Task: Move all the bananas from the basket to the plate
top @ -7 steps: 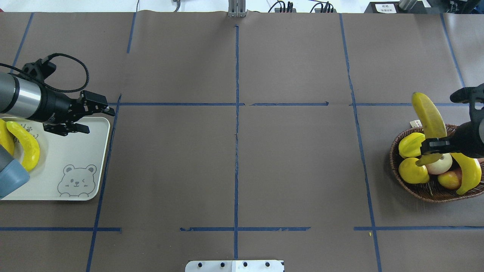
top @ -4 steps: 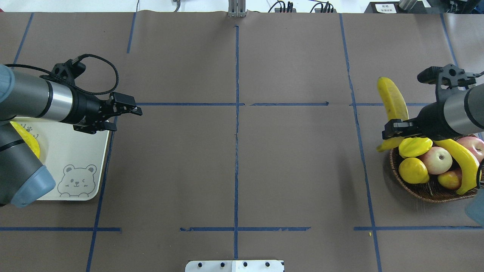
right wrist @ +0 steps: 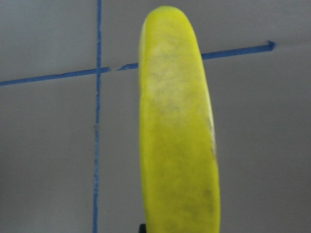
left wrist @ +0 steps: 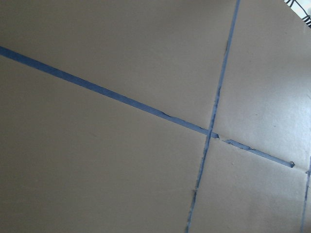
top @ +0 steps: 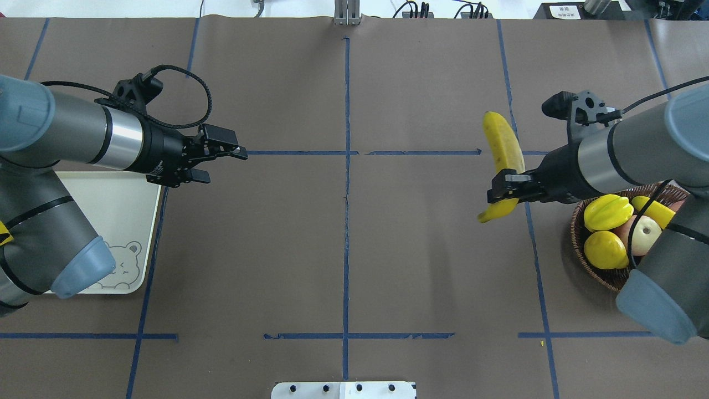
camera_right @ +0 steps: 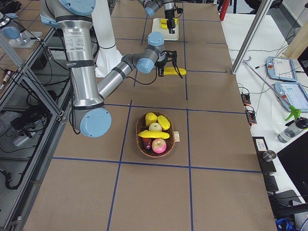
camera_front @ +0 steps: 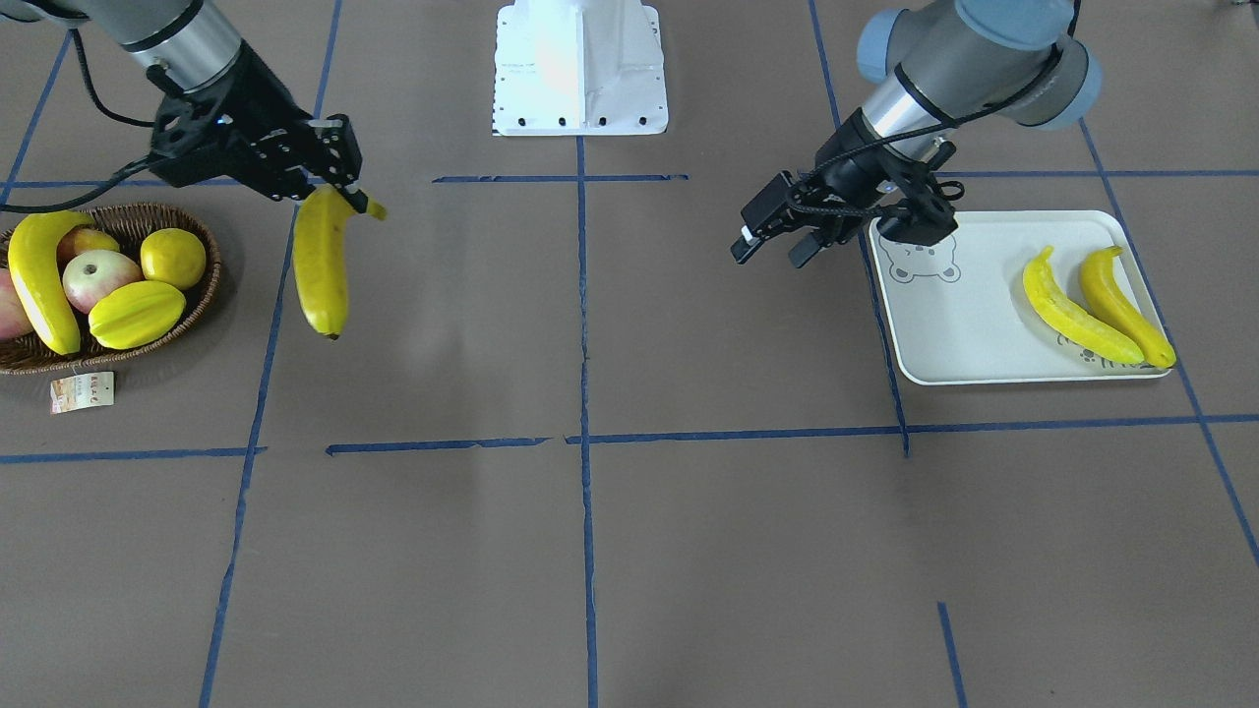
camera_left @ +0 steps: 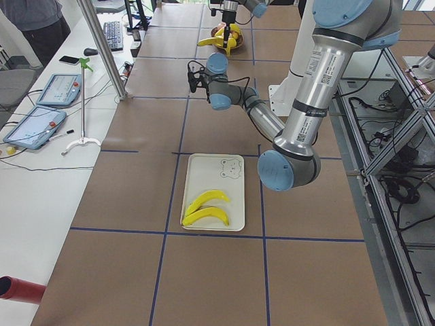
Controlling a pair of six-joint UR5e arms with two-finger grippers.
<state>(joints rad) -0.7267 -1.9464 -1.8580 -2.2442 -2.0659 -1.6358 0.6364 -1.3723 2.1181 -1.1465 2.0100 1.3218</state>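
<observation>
My right gripper (top: 503,189) (camera_front: 344,193) is shut on the stem end of a long yellow banana (top: 502,148) (camera_front: 322,265) (right wrist: 177,145), held above the table just left of the wicker basket (top: 579,244) (camera_front: 202,290). Another banana (camera_front: 34,275) (top: 656,211) lies in the basket, partly hidden by the right arm in the overhead view. Two bananas (camera_front: 1072,310) (camera_front: 1121,305) lie on the pale plate (camera_front: 974,334) (top: 122,221). My left gripper (top: 227,165) (camera_front: 769,254) stands open and empty, just past the plate's inner edge.
The basket also holds a starfruit (camera_front: 136,313), a lemon (camera_front: 172,258) and apples (camera_front: 95,280); its paper tag (camera_front: 82,390) lies on the table. The robot base (camera_front: 578,69) sits at the table's near edge. Blue tape lines cross the brown table between the grippers.
The right arm has carried the banana out of the basket and leftward toward the table's middle. The left arm has moved right, off the plate, with its gripper still open.
</observation>
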